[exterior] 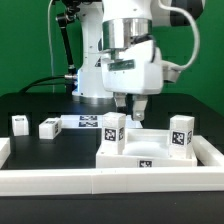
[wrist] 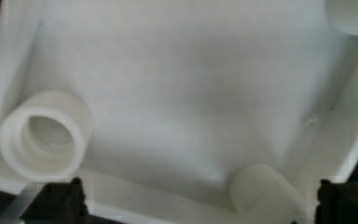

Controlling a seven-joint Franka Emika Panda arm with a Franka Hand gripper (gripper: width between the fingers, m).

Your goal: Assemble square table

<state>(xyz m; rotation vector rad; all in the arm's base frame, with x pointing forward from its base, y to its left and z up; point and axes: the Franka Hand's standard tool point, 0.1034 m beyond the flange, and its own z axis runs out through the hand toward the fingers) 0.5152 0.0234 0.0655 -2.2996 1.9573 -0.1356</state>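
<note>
The white square slab (exterior: 150, 148) lies at the front, toward the exterior view's right. Two tagged white legs stand upright on it, one at its left corner (exterior: 113, 130) and one at its right corner (exterior: 181, 132). Two more legs (exterior: 20, 122) (exterior: 48, 127) lie loose on the black table at the left. My gripper (exterior: 131, 104) hangs open and empty just above the slab's far edge, between the two upright legs. In the wrist view the slab (wrist: 194, 90) fills the frame, with a round corner socket (wrist: 43, 135), and the gripper (wrist: 197, 198) has its jaws spread wide.
The marker board (exterior: 88, 122) lies flat behind the loose legs. A long low white border wall (exterior: 100, 181) runs along the table's front and up its left side. The robot's base and cables stand at the back.
</note>
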